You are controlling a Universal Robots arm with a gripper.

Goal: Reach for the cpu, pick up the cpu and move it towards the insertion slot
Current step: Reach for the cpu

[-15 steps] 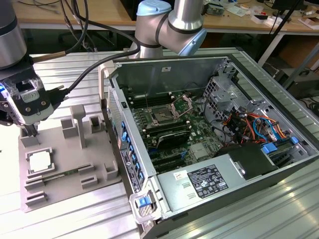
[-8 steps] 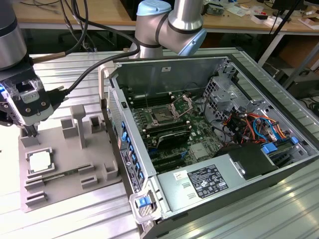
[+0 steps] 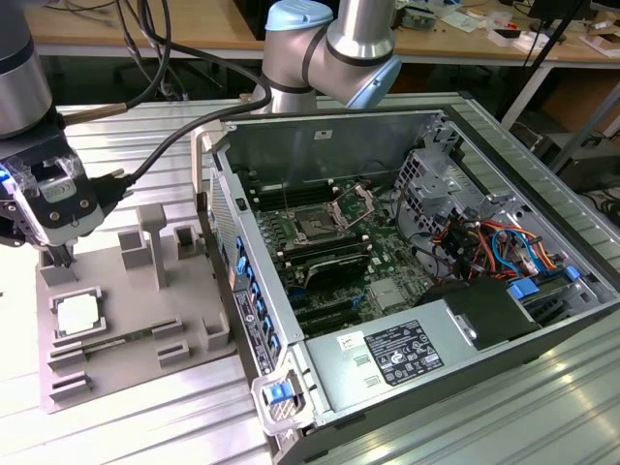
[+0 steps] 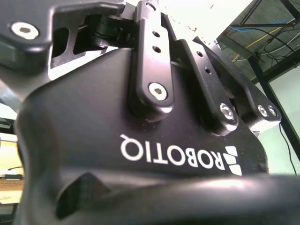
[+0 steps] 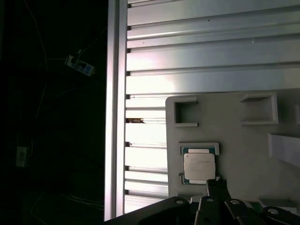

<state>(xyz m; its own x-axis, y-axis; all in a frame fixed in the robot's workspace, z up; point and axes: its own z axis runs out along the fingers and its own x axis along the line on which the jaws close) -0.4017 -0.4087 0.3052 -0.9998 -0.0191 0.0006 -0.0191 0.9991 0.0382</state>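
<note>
The gripper (image 3: 62,258) hangs over the grey tray (image 3: 126,363) at the exterior view's left, pointing straight down. Its fingers (image 5: 216,185) look drawn together into one narrow dark tip, or very nearly so, though the angle is poor. Nothing is caught between them.

The cpu (image 3: 77,315) sits right below the fingertips, lying flat in a square recess of the tray with its pale metal top facing up. In the first wrist view the cpu (image 5: 199,166) lies just beside the tip, whose dark point comes up against one corner of the chip. Whether the two are touching I cannot tell.

Further out from the fingers, the tray's other recesses and its upright posts sit on the ribbed aluminium table (image 5: 187,56).

The insertion slot (image 3: 318,229) is well apart from the fingers, off toward the exterior view's right. It lies inside the open computer case (image 3: 320,145), a dark square with a silver frame, its steel bracket swung up and green board all round it.

The arm (image 3: 334,44) bends across behind the case. In the second wrist view the black linkage bars (image 4: 154,70) lean side by side against the gripper's body.
</note>
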